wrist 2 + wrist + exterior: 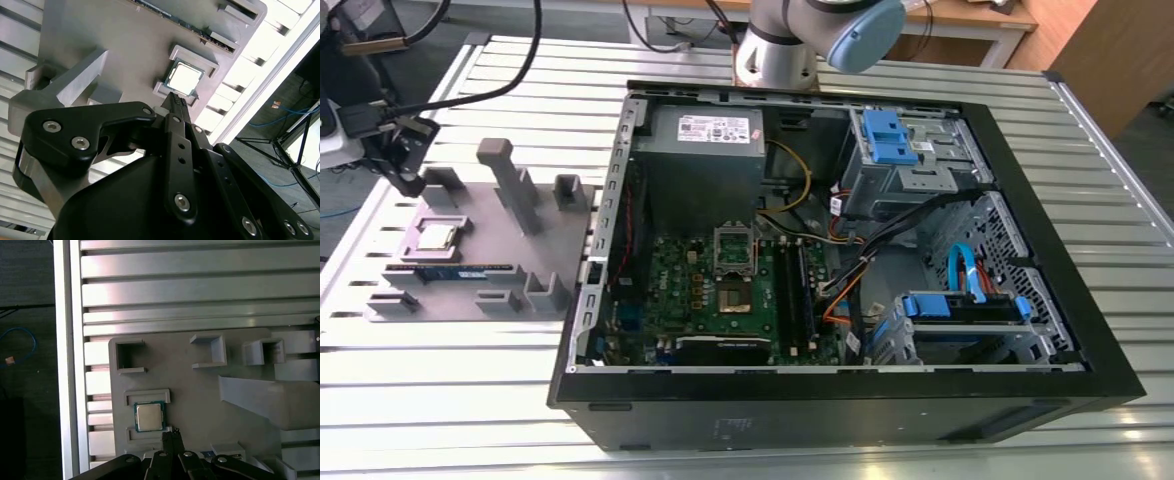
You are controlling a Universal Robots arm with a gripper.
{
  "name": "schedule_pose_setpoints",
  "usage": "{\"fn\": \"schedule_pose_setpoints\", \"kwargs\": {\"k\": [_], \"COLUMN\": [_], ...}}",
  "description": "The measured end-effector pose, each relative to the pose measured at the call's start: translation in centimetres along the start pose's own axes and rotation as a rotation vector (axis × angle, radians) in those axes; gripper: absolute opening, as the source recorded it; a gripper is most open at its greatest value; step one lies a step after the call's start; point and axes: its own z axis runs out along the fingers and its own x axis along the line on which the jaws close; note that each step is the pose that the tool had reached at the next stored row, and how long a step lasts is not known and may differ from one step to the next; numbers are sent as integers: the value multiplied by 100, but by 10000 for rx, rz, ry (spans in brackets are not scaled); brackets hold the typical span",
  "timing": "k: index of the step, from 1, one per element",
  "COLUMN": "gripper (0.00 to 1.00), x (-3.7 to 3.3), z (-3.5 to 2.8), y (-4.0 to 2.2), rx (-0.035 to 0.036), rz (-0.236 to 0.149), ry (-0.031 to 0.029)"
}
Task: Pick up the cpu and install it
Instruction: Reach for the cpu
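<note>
Gripper [170,436] closed, holding nothing, tips just short of the cpu [149,416], off one corner. Cpu lies flat, metal top up, in its nest on the grey fixture tray [200,400]. It's square, so no long axis; edges run parallel to the tray's. Raised brackets sit on the gripper-side and far edges, the other two edges are open. Tray edge and slatted counter [200,290] near one open side.

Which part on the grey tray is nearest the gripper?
The cpu: the square, silver-topped chip closest to the gripper. The memory stick is long and blue-green.
</note>
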Motion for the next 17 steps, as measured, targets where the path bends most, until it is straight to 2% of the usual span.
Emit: {"fn": "schedule_pose_setpoints", "kwargs": {"k": [4,8,17], "gripper": [11,11,11], "x": [11,54,81], "z": [50,82,224], "y": [-2,-7,-16], "rx": [1,1,1], "rz": [2,2,1], "ry": [1,1,1]}}
